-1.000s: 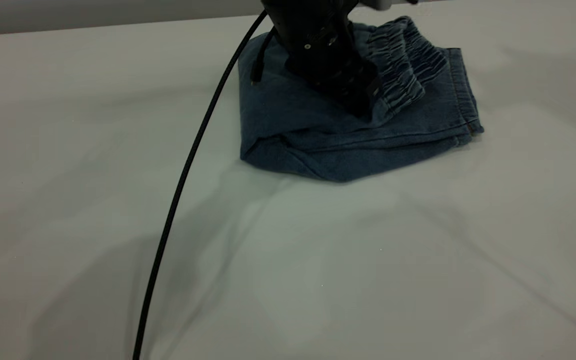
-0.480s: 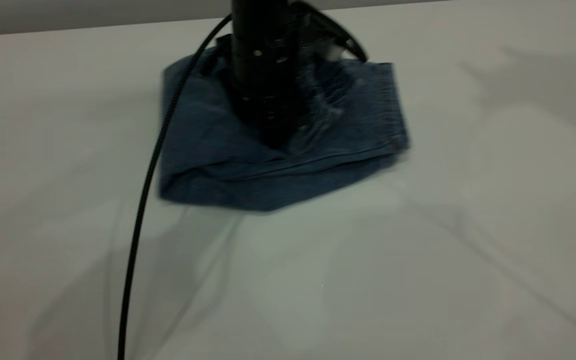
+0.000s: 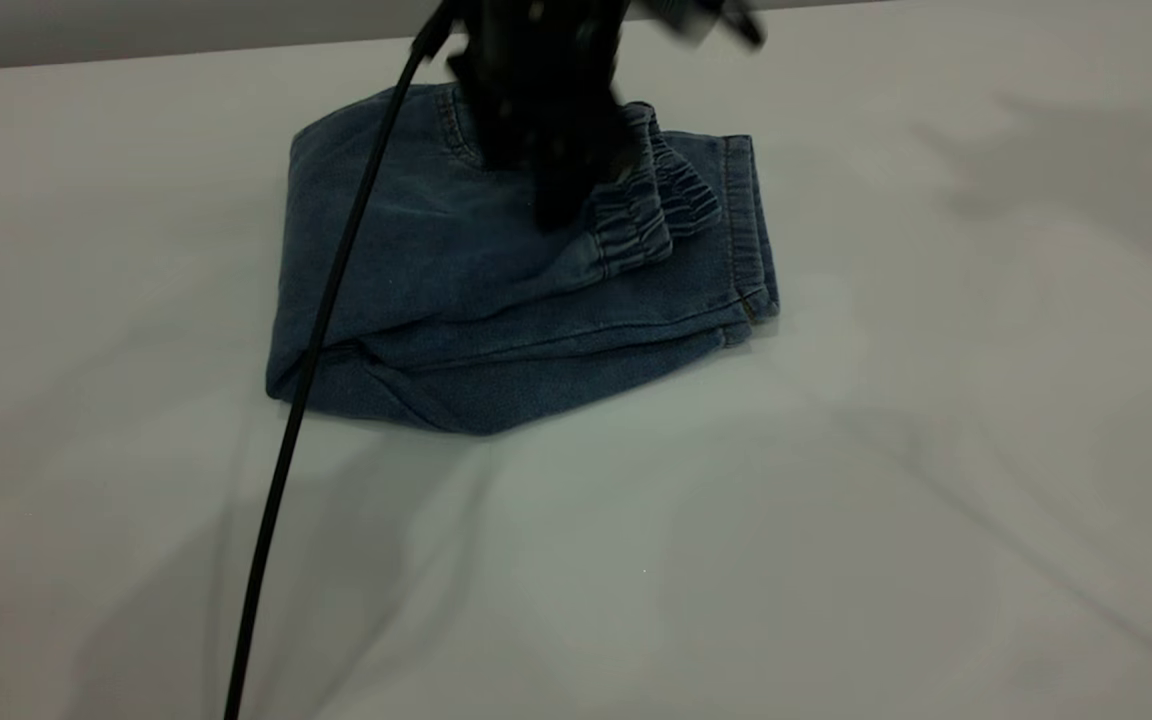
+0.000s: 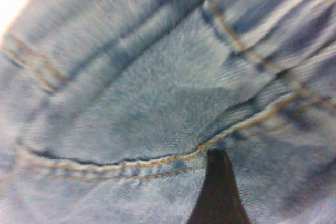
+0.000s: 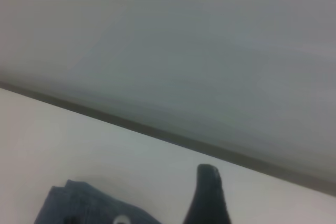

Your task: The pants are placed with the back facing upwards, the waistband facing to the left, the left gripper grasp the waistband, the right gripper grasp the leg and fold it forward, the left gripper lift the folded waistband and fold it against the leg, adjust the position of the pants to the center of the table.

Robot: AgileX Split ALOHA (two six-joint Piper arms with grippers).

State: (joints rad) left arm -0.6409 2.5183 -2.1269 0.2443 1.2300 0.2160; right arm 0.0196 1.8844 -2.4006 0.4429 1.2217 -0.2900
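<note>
**Folded denim being nudged toward mid-worktop under the left claw**

The matte black, blocky left claw [image 3: 561, 190] stood low over the short blue denim pants [image 3: 496, 290], just beside the ruched, puckered dark-blue waistband [image 3: 651, 215], which lay doubled over onto the leg layers. Whether its fingers were parted or pinching cloth I could not tell; up close only one dark fingertip [image 4: 219, 192] showed against a stitched seam. A black cable [image 3: 306, 400] trailed from that arm across the pants. The black wedge-fingered right claw [image 5: 207, 198] sat off to the side, one finger showing, grip unknowable. The pants lay toward the far side of the plain white worktop [image 3: 736, 520]. Both folds looked done; I judged this the centring step, and the next move called for withdrawing the arms and leaving the bundle where it lay.
</note>
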